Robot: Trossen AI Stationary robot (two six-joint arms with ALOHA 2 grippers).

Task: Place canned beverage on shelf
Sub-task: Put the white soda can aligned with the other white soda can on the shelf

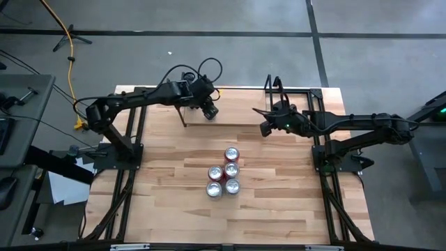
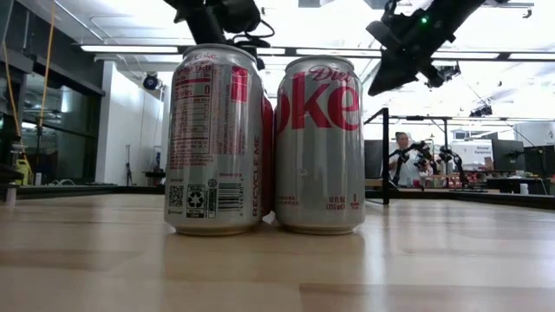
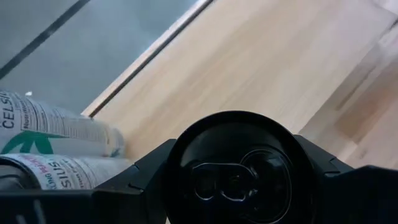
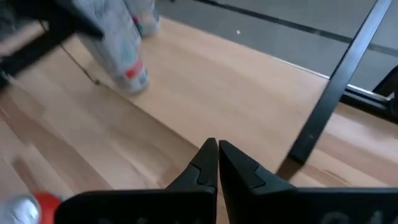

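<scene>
The shelf (image 1: 237, 115) is a pale plank on thin black uprights (image 4: 336, 93) at the table's far middle. My left gripper (image 1: 209, 108) is over its left end, part open around a canned beverage with a black top (image 3: 239, 168). Two white Celsius cans (image 3: 50, 127) are close beside it at the shelf's left end. My right gripper (image 4: 217, 158) is shut on nothing above the shelf's right end (image 1: 263, 127). Several Diet Coke cans (image 1: 224, 171) stand upright on the table's middle. My left gripper pinches the can between its two fingers (image 3: 143, 177), one on each side, just below the black top rim (image 3: 177, 155). The fingers slant down from the table's left. The can is tilted, its top toward the wrist and its bottom end (image 4: 138, 81) low over the plank. I cannot tell whether it touches the plank.
The Diet Coke cans (image 2: 319, 143) fill the low view's middle. Bare plank (image 4: 217, 81) lies between the two grippers. A person (image 2: 403, 152) sits in the room behind the table.
</scene>
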